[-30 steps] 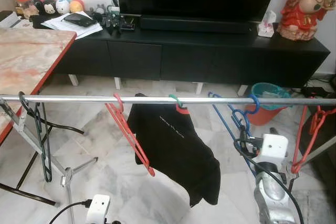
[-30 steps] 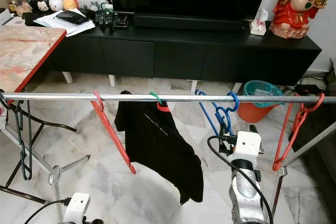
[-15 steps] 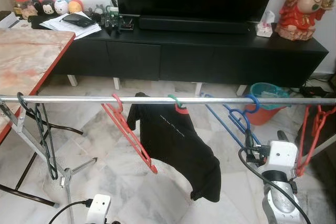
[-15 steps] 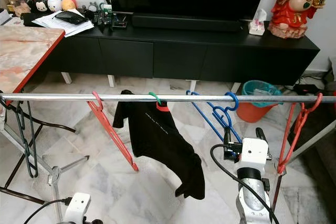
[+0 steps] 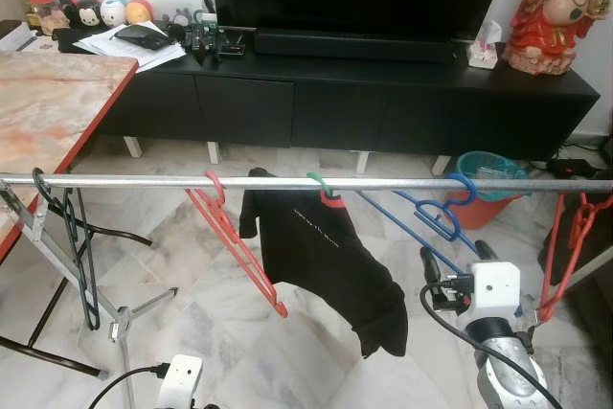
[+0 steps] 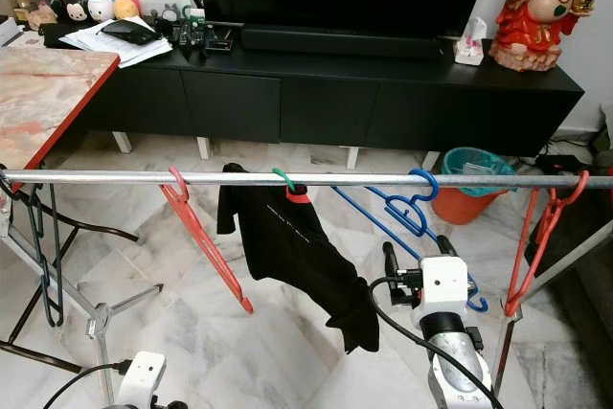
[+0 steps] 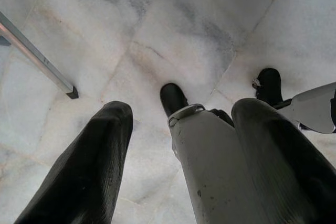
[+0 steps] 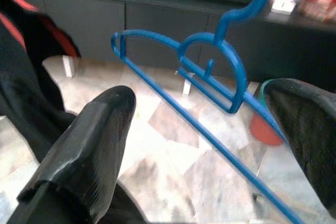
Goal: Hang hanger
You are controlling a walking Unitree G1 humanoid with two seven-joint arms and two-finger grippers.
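- The blue hanger (image 5: 433,218) hung by its hook on the metal rail (image 5: 144,180), to the right of the black T-shirt (image 5: 326,265) on that rail and to the left of the red hanger (image 5: 565,246) at the rail's right end.
- Our right gripper (image 8: 210,145) was below the rail and just beside the blue hanger, with its two fingers (image 8: 89,145) wide apart and nothing between them; the hanger's bar passed in front of the gap.
- Our left gripper (image 7: 178,156) hung idle well above the floor, its fingers also apart and empty.
- We judged the hanger as light, thin and stiff plastic, smooth enough to slide or swing on the rail at a small push.
- If we needed to hold it again, we judged the best place as the thick neck under the hook, because the long lower bar would turn easily in the fingers.
- The hanger looked tilted on the rail, so we thought it could swing.
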